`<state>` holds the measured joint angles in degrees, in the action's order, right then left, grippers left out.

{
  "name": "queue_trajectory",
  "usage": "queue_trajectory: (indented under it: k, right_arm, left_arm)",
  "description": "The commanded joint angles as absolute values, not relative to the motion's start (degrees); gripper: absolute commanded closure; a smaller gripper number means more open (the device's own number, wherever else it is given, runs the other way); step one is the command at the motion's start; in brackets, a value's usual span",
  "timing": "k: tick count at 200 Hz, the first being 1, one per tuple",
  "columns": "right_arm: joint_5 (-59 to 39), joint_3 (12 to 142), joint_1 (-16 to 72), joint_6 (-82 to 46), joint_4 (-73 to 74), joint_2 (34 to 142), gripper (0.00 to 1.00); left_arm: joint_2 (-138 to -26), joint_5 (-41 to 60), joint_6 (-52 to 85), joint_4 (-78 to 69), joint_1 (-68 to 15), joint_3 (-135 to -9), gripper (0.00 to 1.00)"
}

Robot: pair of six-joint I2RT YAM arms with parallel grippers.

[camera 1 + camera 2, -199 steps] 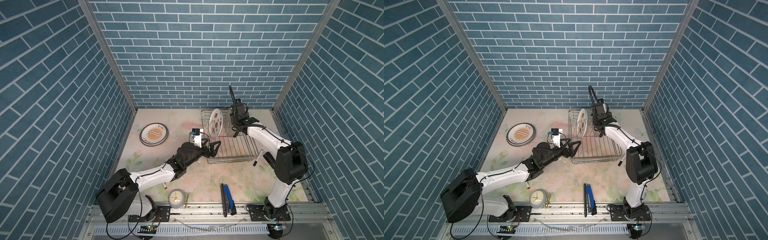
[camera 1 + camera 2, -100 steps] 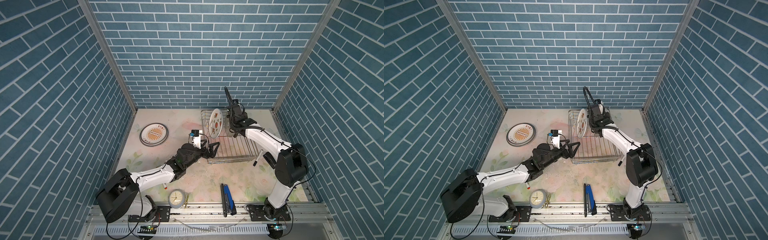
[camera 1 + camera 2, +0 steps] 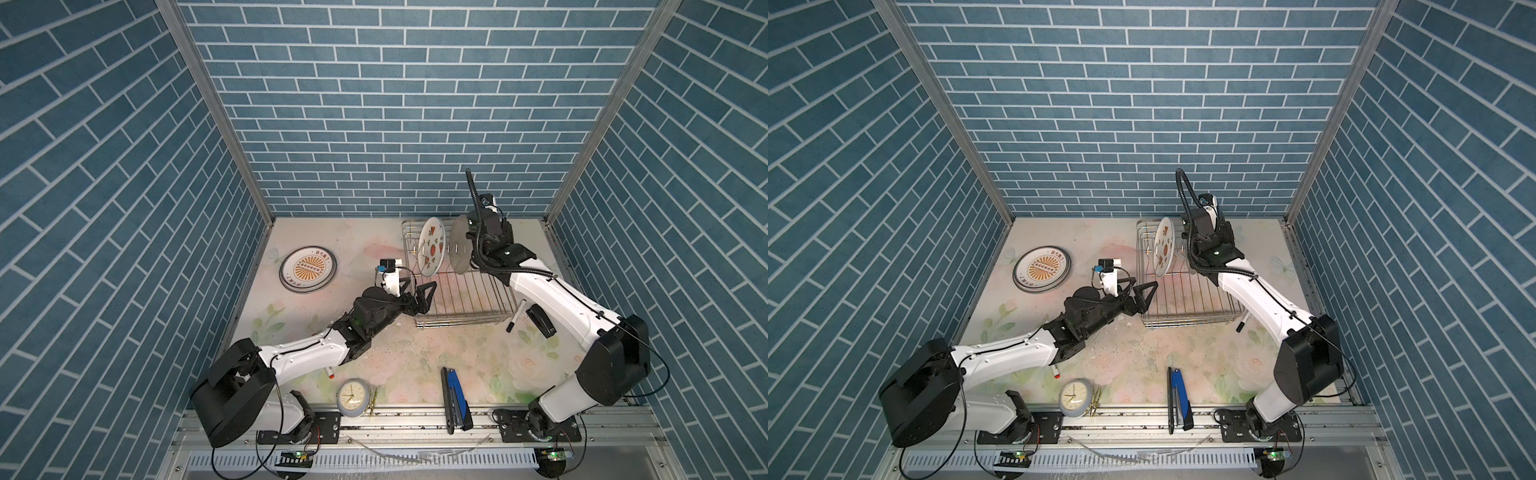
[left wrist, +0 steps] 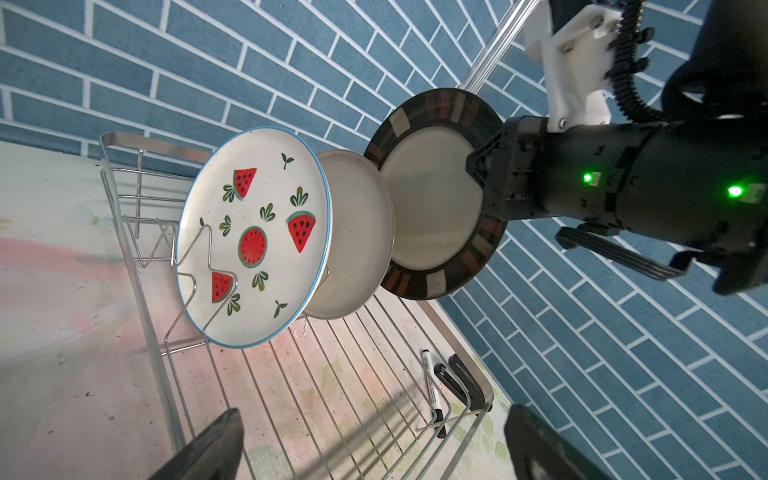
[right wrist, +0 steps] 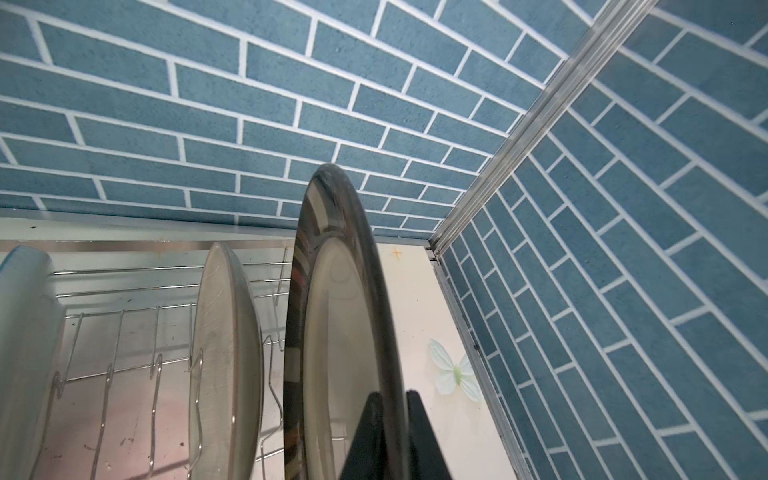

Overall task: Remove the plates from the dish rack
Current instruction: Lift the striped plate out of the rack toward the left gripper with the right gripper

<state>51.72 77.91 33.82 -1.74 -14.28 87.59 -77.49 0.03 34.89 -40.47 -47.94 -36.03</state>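
My right gripper is shut on the rim of a cream plate with a dark banded rim. It holds that plate on edge above the back right of the dish rack. A greyish plate and a watermelon-print plate stand upright in the rack's prongs. Another plate, with an orange sunburst motif, lies flat on the table at the left. My left gripper is open and empty at the rack's front left corner. Its fingertips frame the rack floor.
A black marker and a black clip-like object lie by the rack's front right corner. A small clock and a blue-black stapler sit near the front edge. The back and right walls stand close to the rack.
My right wrist swung slightly left and then back right, still holding the dark-rimmed plate. The left arm has not moved.
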Motion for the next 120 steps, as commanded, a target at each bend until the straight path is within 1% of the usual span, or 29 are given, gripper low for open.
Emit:
queue_trajectory:
  k: [1,54,94,120]
  right_arm:
    - [59.77,76.10,35.94,0.33,-7.26,80.89,1.00]
    - [64.41,69.06,41.25,2.51,-3.14,70.83,1.00]
    - [60.22,64.62,41.75,-3.82,-6.39,64.01,1.00]
    - [59.83,60.46,42.27,-6.06,-6.98,59.01,1.00]
  left_arm:
    - [-75.64,0.67,33.68,-40.33,-48.27,-35.47,0.00]
    - [-73.62,0.16,33.75,-41.86,-48.27,-33.16,0.00]
    - [-71.71,4.49,32.61,-42.36,-48.33,-32.54,0.00]
    - [-70.20,3.90,32.15,-41.99,-48.33,-31.44,0.00]
